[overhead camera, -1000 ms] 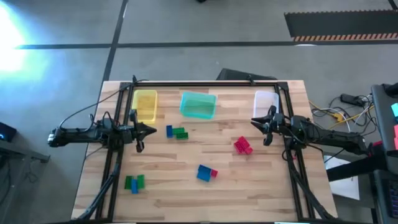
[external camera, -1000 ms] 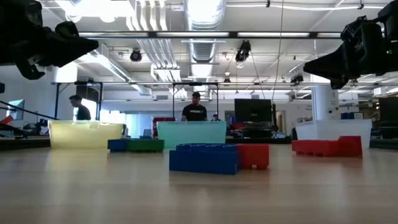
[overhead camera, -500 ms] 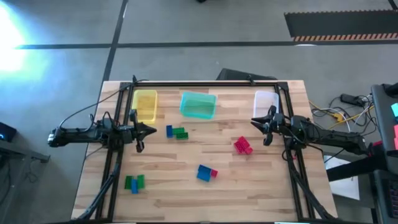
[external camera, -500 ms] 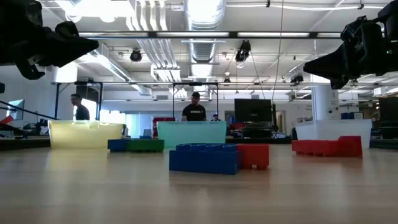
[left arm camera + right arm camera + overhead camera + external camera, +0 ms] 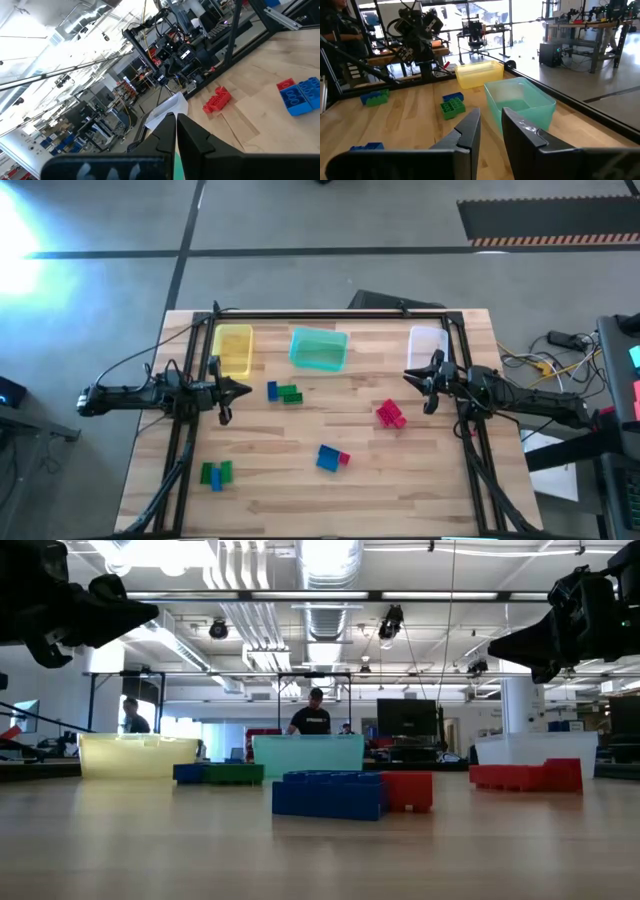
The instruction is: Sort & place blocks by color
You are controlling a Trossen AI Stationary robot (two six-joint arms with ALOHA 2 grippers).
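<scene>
Small bricks lie flat on the wooden table in four clusters: blue and green (image 5: 285, 392), red (image 5: 390, 415), blue with red (image 5: 332, 458), and green with blue (image 5: 215, 473). The low view shows the blue-and-red pair (image 5: 350, 793) nearest, with the red ones (image 5: 525, 776) to the right. My left gripper (image 5: 247, 389) hovers shut above the table's left side, pointing right, its tips (image 5: 175, 120) together. My right gripper (image 5: 408, 376) hovers at the right side, pointing left, with a narrow gap between its fingers (image 5: 491, 117). Neither touches a brick.
Three bins stand along the far edge: yellow (image 5: 232, 348), teal (image 5: 319, 348) and clear (image 5: 428, 345). A dark frame (image 5: 330, 315) borders the table. People stand in the room beyond (image 5: 313, 715). Bare wood lies between the clusters and along the near edge.
</scene>
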